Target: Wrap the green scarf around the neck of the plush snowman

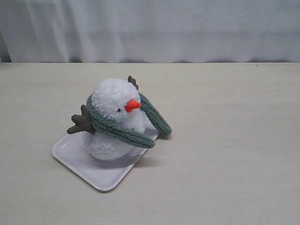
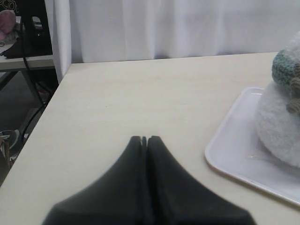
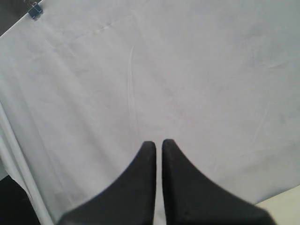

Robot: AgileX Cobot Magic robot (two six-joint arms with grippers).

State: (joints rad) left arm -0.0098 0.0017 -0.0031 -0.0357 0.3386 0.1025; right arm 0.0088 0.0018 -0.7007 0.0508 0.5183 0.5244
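The plush snowman [image 1: 110,119] stands on a white tray [image 1: 101,176], its orange nose turned toward the right front. The green scarf [image 1: 123,130] lies round its neck, with both ends hanging down in front, one reaching the table at the right [image 1: 161,124]. Neither gripper appears in the exterior view. In the left wrist view my left gripper [image 2: 144,138] is shut and empty above bare table, with the snowman [image 2: 281,126] and its scarf [image 2: 285,68] off to one side. My right gripper [image 3: 159,143] is shut, holds nothing and faces the white curtain.
The tray [image 2: 234,154] lies on a pale wooden table [image 1: 225,154]. A white curtain [image 1: 150,28] hangs behind the table. Past the table's edge in the left wrist view there is a dark stand with cables [image 2: 26,42].
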